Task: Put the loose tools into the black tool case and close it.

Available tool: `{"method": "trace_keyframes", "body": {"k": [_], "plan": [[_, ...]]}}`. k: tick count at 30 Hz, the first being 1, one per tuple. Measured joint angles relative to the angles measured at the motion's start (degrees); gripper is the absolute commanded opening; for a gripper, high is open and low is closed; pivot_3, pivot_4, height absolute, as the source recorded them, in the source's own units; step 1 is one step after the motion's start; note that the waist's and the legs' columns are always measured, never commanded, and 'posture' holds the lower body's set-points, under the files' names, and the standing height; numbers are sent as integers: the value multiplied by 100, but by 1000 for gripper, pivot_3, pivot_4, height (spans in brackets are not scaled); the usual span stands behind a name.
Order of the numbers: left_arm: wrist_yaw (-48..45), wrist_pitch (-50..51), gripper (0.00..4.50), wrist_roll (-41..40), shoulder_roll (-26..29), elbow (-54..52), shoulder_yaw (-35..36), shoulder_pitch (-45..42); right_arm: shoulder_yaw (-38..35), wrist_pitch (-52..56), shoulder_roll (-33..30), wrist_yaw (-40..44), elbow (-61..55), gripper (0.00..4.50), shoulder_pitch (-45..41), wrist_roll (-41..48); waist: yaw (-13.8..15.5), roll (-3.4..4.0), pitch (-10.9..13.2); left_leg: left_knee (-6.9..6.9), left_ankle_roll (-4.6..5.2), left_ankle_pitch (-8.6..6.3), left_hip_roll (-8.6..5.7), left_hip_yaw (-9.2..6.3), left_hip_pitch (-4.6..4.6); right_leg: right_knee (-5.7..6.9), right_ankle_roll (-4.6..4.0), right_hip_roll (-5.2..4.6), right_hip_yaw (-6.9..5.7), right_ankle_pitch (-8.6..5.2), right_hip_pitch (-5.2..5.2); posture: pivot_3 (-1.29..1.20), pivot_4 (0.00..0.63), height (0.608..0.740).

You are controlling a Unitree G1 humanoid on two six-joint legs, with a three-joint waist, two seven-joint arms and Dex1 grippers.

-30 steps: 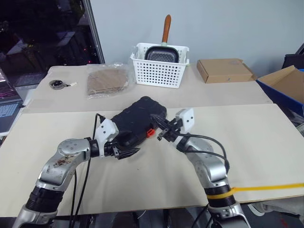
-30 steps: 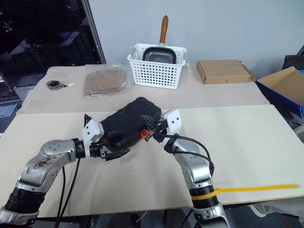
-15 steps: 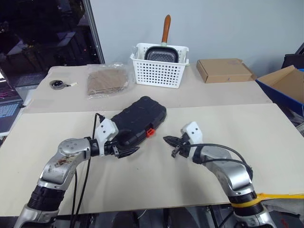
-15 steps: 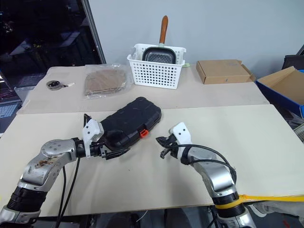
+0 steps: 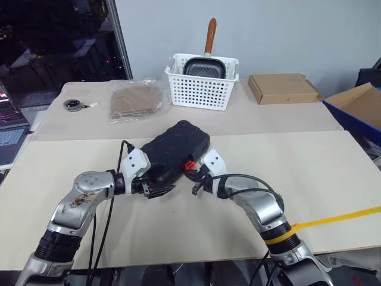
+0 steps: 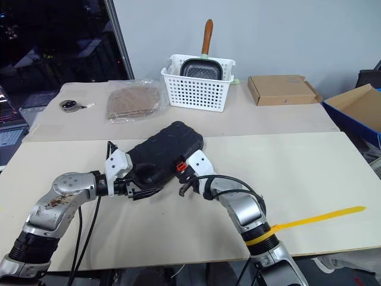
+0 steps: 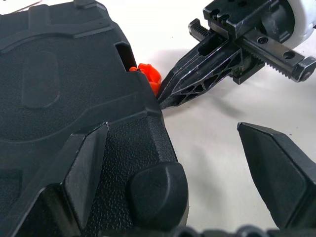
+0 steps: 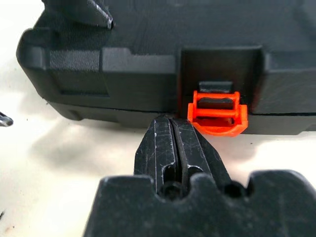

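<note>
Matt, pebble-textured black plastic tool case (image 5: 174,151)

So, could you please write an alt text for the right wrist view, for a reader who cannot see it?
The right pincer, shut, points its tips at the front edge of the closed black plastic tool case, just beside the case's small orange latch. The case rests on a pale beige table surface.

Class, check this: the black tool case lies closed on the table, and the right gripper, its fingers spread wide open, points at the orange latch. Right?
Not quite. The right gripper is shut, fingers pressed together, as the right wrist view shows. The rest holds: the black tool case lies closed on the table, and the gripper points at the orange latch.
</note>
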Motion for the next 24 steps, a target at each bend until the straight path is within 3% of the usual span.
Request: {"method": "trace_keyframes", "body": {"k": [10,24], "plan": [[61,0,4500,0,-4,-86,-6,36,-50,316,-576,154,-403,87,296,-51,19,0,0,0,6,-5,-1,0,-6,-5,-3,-5,-1,2,-1,0,150,740],[88,9,4500,11,-4,-95,-13,41,-87,169,56,-245,447,87,-122,-394,6,0,0,0,4,-3,-2,1,-8,-4,-3,-4,0,2,-2,0,150,740]]}}
